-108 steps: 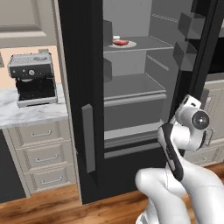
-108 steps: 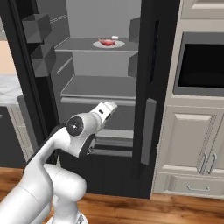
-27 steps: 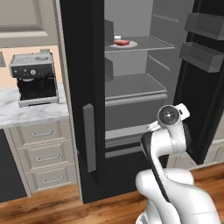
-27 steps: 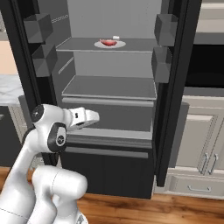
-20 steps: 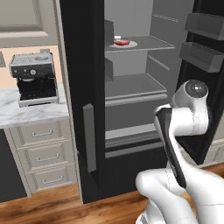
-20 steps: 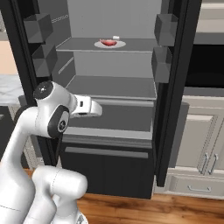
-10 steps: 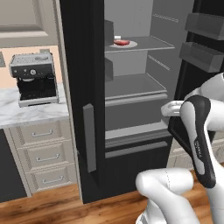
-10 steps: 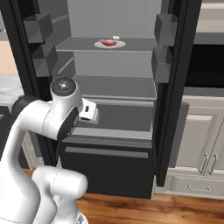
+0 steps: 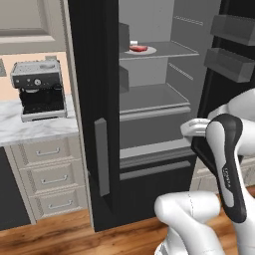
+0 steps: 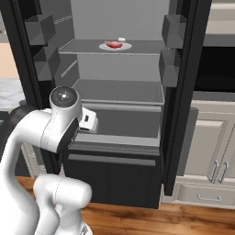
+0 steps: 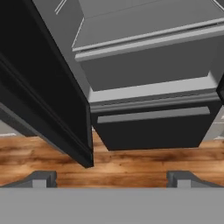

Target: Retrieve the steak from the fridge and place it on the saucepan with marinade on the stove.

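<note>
Steak [image 10: 113,44]: small red slab lying on a round white plate [image 10: 124,46], upper shelf of the fridge [image 9: 99,89], toward the shelf's middle; a small white item sits just behind the plate.

Fridge: tall, black, both upper doors swung open, grey interior with several shelves; door bins [image 10: 170,25] line the inner faces of both doors. Black bottom drawer [image 11: 153,127] shut, grey bar handle across its front.

Surroundings: wood plank floor [image 11: 131,164]; to the fridge's left a marble countertop [image 9: 30,127] over cream drawers, carrying a coffee machine [image 9: 39,89]; to its right cream cabinets [image 10: 211,156] under a dark built-in oven.

Hand [image 11: 111,177]: two dark fingertips set wide apart, nothing between them, pointed down at the bottom drawer and floor. The white arm [image 10: 59,124] is raised in front of the lower fridge compartment, well below the steak's shelf.
</note>
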Controlling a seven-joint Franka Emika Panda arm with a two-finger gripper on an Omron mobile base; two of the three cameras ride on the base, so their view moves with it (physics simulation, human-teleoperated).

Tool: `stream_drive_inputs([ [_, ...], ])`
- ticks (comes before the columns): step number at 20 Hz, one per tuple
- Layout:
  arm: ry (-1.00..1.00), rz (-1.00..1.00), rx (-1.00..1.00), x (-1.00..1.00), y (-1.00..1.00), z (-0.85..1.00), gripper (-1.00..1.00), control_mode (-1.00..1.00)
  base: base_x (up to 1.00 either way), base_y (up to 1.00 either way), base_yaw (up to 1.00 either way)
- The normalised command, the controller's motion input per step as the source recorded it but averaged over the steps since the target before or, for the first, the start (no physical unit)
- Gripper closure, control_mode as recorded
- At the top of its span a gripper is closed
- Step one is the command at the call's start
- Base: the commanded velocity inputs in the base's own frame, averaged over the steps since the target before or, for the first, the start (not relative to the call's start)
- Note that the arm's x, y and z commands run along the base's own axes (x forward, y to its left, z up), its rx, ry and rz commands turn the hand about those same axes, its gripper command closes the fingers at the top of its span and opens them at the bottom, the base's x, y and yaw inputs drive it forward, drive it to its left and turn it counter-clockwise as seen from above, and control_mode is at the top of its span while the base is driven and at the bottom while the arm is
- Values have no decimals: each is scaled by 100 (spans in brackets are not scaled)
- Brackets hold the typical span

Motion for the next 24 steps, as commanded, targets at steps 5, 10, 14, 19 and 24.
stream_drive_inputs([
  [5,0,0,0,0,-1,0,-100,100,1,-5,2],
  [10,0,0,0,0,0,0,-100,100,8,-54,15],
  [14,0,0,0,0,0,0,-100,100,10,-41,14],
  [19,0,0,0,0,0,0,-100,100,45,26,1],
  [24,0,0,0,0,0,0,-100,100,93,29,1],
])
